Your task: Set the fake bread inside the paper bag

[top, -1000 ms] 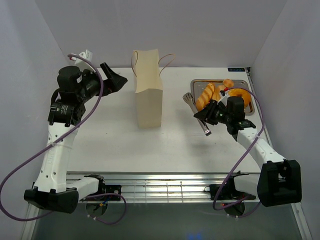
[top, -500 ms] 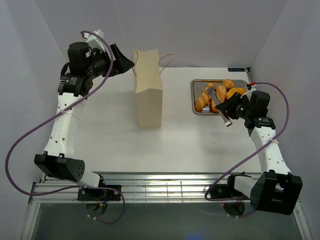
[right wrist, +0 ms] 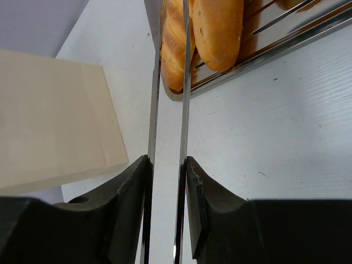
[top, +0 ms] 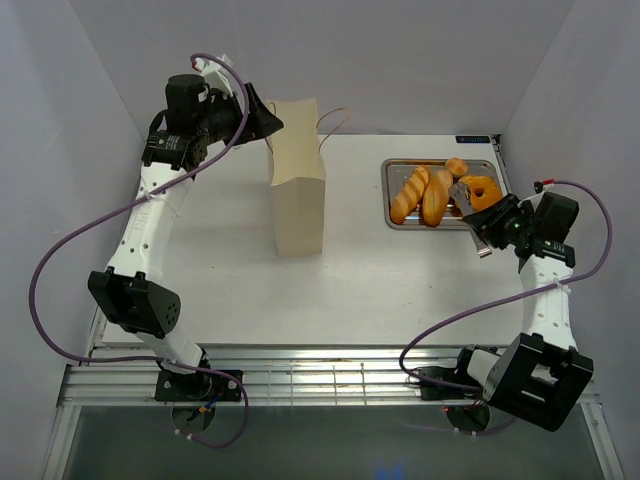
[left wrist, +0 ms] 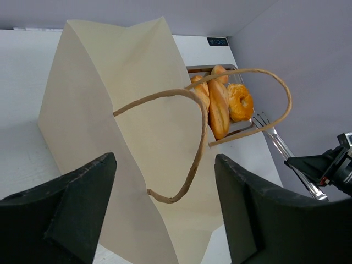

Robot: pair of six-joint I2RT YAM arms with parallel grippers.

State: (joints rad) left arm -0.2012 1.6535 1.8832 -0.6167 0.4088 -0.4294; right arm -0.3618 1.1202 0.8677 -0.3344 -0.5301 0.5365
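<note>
Right gripper (top: 493, 222): fingers (right wrist: 132, 187) drawn narrow and clamped on the metal tongs (top: 470, 205), one pad against each blade. The blades (right wrist: 185, 82) run straight out ahead of it with a slim gap between them, and their forked tip reaches over the near rim of the steel tray (top: 386, 196). Fake bread (top: 428, 192): all lying in that tray, just ahead of the tong tip. It comprises two long ridged loaves (right wrist: 217, 25) side by side, a ring doughnut (top: 483, 188) closest to this gripper, and a small round bun (top: 456, 166) beyond the doughnut. Whether the tongs touch any piece, I cannot tell. Left gripper (top: 268, 122): raised high, fingers (left wrist: 82, 192) spread wide and gripping nothing. Paper bag (top: 298, 190): upright on the white table (top: 360, 270), directly ahead of and below the spread fingers, its thin brown cord handles (left wrist: 192, 115) looping up toward them without touching. Whether its mouth stands open, I cannot tell. The bag is well apart from the tong-holding gripper, off to that gripper's left across the table.
</note>
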